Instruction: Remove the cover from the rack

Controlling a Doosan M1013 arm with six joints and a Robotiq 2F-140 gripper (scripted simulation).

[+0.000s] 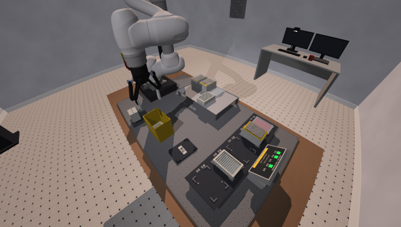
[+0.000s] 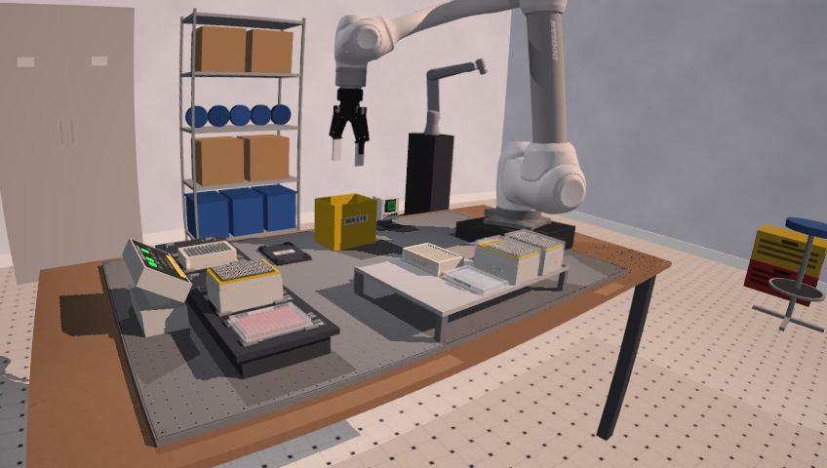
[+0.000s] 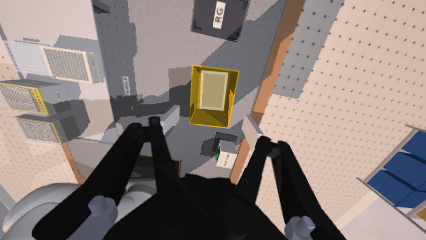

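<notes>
The yellow waste bin WASTE stands upright near the table's edge; it also shows in the exterior view and the wrist view. A pale flat cover lies inside it, below the rim. The tip rack at D2 has a yellow rim and bare tips showing, with no cover on it; it looks level. My gripper hangs high above the table, open and empty, between the bin and the small RESUME key box.
The pink plate at D1 and the reservoir at D4 sit open on the deck. The panel stands beside them. The RG nest lies mid-table. The SHELF carries several racks and a lid.
</notes>
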